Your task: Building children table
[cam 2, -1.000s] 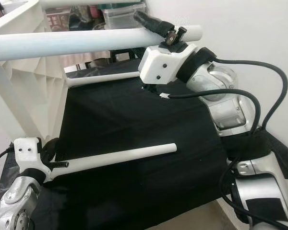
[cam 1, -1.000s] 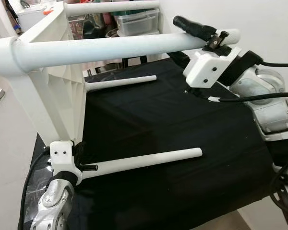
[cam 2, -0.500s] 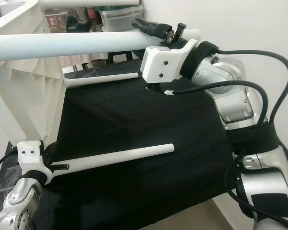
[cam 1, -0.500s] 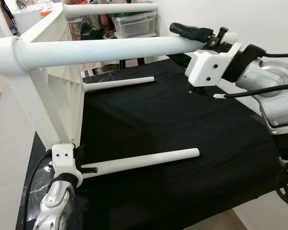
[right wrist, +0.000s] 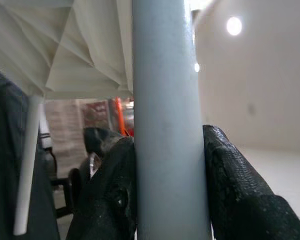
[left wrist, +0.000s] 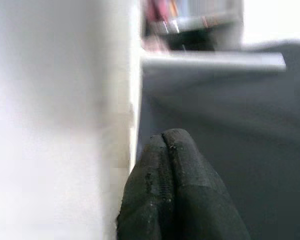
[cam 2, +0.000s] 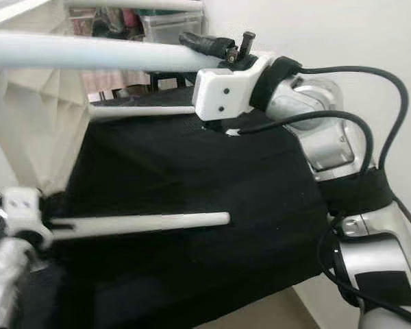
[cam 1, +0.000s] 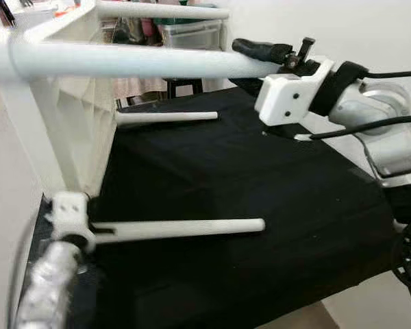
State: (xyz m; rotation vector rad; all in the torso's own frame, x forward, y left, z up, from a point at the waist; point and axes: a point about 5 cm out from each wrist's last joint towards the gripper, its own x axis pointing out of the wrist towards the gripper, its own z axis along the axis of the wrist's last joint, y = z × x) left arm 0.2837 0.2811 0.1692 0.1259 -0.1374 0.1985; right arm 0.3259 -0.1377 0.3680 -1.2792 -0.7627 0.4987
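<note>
A white children's table lies on its side on a black cloth (cam 1: 260, 178), its ribbed top (cam 1: 68, 130) upright at the left. Its legs stick out to the right. My right gripper (cam 1: 274, 53) is shut on the near upper leg (cam 1: 137, 60) close to its free end; in the right wrist view the leg (right wrist: 165, 125) sits between both black fingers (right wrist: 110, 195). My left gripper (cam 1: 96, 229) is low at the left, at the base of the near lower leg (cam 1: 185, 227). In the left wrist view its fingers (left wrist: 175, 190) press together, beside the white top.
The far lower leg (cam 1: 168, 116) and far upper leg (cam 1: 164, 11) point right too. Storage boxes (cam 1: 192, 31) and clutter stand behind the table. A white wall (cam 1: 370, 27) runs along the right. The cloth's front edge drops off at the bottom right.
The whole view has shifted and the left side is now blurred. The table and both grippers sit a little further left in the picture; less of the near upper leg's free end shows past my right gripper.
</note>
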